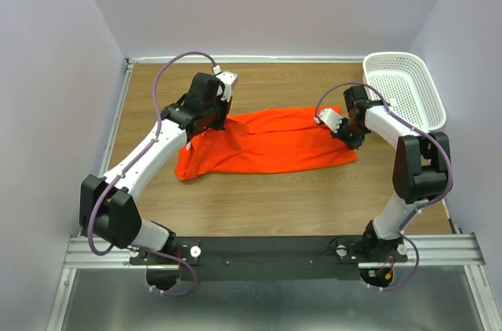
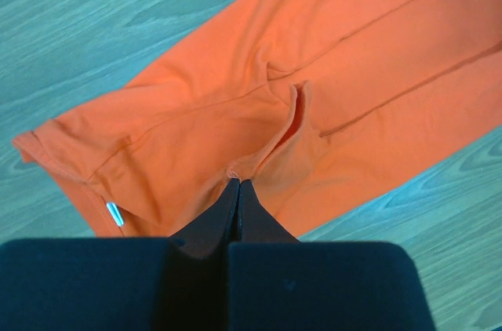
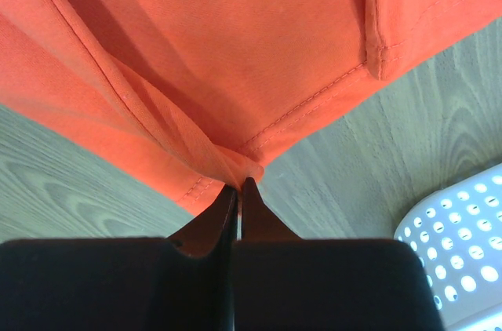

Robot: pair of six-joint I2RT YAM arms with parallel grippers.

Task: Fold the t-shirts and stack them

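1. Count: one t-shirt [image 1: 271,143]; one white lattice basket [image 1: 396,56]; two grippers, both mine, both on the cloth.
2. Position: the t-shirt lies on the wooden surface [image 1: 274,198], about mid-depth, its long axis running left to right; the basket stands at the far right corner, near the shirt's right end but apart from it.
3. Appearance: bright orange-red, plain, no print; laid as a long flattened band with layers overlapping; stitched seams run along its length; shallow creases spread through the middle; a small white label [image 2: 115,213] shows at the edge near its left end.
4. My left gripper [image 2: 238,183]: fingers pressed together on a small pucker of fabric at the shirt's edge; the cloth bunches into a short ridge leading away from the tips; in the top view this grip sits toward the shirt's left, far side.
5. My right gripper [image 3: 239,183]: fingers pinched tight on the stitched hem at the shirt's right end; thin layers gather to a point at the tips; the basket's perforated wall shows just to the right in the wrist view.
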